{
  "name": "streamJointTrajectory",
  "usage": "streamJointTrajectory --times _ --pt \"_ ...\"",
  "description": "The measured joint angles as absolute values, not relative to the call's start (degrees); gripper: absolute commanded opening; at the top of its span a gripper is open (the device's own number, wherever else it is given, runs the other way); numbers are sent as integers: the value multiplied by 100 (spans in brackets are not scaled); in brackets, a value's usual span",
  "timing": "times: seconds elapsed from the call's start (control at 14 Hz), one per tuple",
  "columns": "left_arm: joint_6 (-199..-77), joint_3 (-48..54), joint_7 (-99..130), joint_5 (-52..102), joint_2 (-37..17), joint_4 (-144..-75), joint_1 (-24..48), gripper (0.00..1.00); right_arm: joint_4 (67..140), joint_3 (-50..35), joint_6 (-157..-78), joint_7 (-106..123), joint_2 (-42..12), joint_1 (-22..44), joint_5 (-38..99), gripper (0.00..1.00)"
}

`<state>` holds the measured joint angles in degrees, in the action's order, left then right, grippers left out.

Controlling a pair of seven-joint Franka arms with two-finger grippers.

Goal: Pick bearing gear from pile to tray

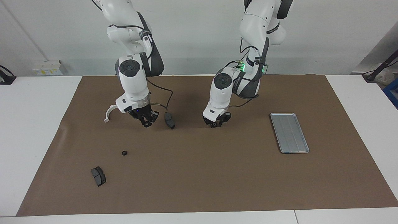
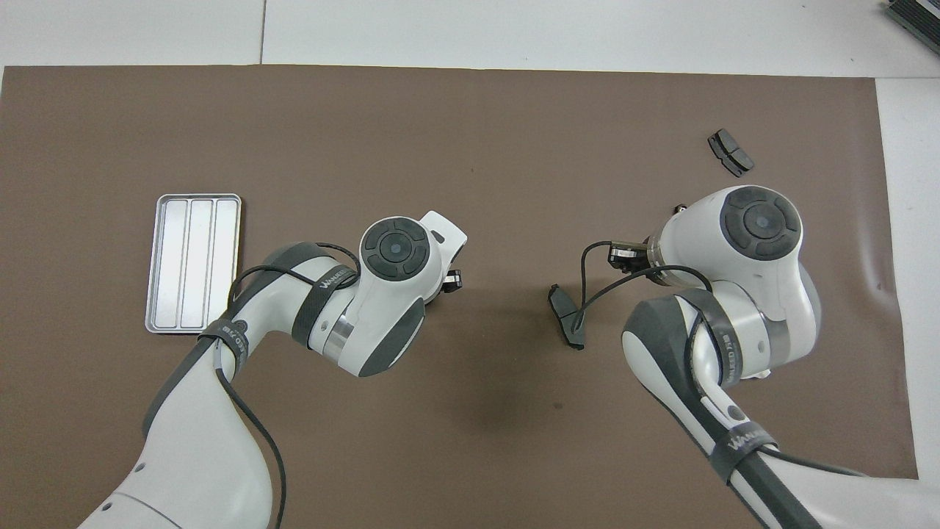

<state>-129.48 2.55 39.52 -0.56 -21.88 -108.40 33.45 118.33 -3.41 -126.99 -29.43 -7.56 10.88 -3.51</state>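
Tray (image 1: 289,133): on the mat at the left arm's end, holding nothing. Left gripper (image 1: 215,123): low at the mat, well apart from the tray toward the right arm's end; finger state cannot be told, probably fetching a ring. Right gripper (image 1: 145,119): waits, fingers unreadable. Black ring (image 1: 124,153): loose, well apart from the tray.

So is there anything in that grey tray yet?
Empty. The tray shows only its bare ridged bottom in both views, and the black ring lies on the brown mat toward the right arm's end.
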Motion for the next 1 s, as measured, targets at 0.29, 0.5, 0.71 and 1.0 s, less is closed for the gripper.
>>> streamJointTrajectory --times 0.29,0.5,0.71,1.0 --pt "-12953 255 3952 -56 -2187 -10842 3345 32 11834 -341 -12699 -2943 -757 1087 -351 0" --pt "-12954 254 3952 -56 -2183 -10842 3345 29 11834 -341 -12699 -2943 -757 1087 -351 0" --pt "-12960 249 3952 -56 -2183 -10841 3345 25 11834 -341 -12699 -2942 -757 1087 -351 0" --pt "-12982 199 3951 -56 -2183 -10814 3328 25 11834 -341 -12700 -2938 -757 1087 -351 0"
